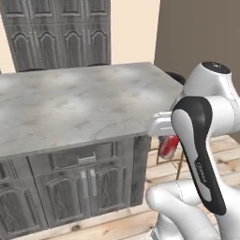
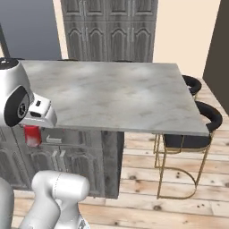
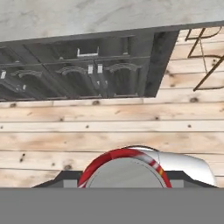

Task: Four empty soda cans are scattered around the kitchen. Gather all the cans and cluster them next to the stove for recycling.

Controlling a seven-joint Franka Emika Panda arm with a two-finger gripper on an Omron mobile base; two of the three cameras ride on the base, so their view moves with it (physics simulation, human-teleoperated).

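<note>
You are facing a marble island (image 2: 120, 96); two black stools (image 2: 192, 134) are standing at its right edge, tall cabinets (image 1: 61, 33) behind.

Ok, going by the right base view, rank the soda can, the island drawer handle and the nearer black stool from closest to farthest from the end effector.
1. Soda can: gripped in the end effector, hanging below it at the left.
2. Drawer handle: just right of the can, on the island's front.
3. Nearer black stool: far right, beyond the island's corner.

The counter (image 2: 120, 96) stood ahead of the arm, two stools (image 2: 192, 132) along its right side, tall cabinets (image 2: 109, 29) behind it, and a soda can (image 1: 168, 146) hung from the gripper, above the floor (image 3: 109, 131).
</note>
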